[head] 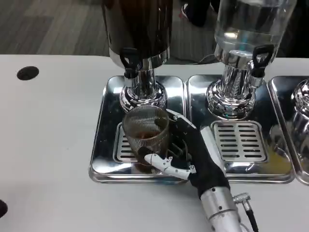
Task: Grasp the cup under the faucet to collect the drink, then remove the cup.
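A ribbed clear glass cup (145, 136) with a little brown drink in its bottom stands over the left steel drip tray (105, 145), just in front of and slightly right of the dark dispenser's black-handled faucet (129, 62). My right hand (190, 154) wraps the cup from its right side, thumb across the front near the base and fingers behind it. Its silver forearm runs off the bottom edge.
A clear water dispenser (244, 58) stands on its own drip tray (240, 140) to the right, and a third tray (299, 121) sits at the right edge. A black hole (28, 73) marks the white table at far left.
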Robot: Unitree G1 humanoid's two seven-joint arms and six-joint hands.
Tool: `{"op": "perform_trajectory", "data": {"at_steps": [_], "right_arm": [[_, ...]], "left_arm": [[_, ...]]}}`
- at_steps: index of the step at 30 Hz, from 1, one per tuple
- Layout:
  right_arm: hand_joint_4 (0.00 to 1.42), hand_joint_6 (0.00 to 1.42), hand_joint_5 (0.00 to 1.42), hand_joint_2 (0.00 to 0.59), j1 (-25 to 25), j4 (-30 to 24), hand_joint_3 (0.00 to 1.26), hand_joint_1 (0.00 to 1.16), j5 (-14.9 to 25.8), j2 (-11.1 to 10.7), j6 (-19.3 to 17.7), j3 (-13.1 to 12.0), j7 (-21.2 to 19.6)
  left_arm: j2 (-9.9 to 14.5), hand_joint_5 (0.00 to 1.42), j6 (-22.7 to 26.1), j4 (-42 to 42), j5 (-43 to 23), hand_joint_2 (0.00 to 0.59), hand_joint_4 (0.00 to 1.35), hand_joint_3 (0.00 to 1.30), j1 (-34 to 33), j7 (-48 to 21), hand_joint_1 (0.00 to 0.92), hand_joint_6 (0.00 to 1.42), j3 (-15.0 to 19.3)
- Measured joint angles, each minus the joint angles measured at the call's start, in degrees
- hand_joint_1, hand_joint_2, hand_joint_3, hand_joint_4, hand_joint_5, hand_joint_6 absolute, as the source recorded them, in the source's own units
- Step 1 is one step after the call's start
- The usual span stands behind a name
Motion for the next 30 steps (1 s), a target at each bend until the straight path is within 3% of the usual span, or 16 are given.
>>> {"op": "perform_trajectory", "data": {"at_steps": [30], "right_arm": [[0.29, 0.18, 0.26, 0.207, 1.1, -1.0, 0.25, 0.85, 0.3, -0.1, 0.0, -0.3, 0.5]], "left_arm": [[-1.0, 0.0, 0.4, -1.3, 0.1, 0.006, 0.0, 0.0, 0.1, -0.7, 0.0, 0.0, 0.0]]}}
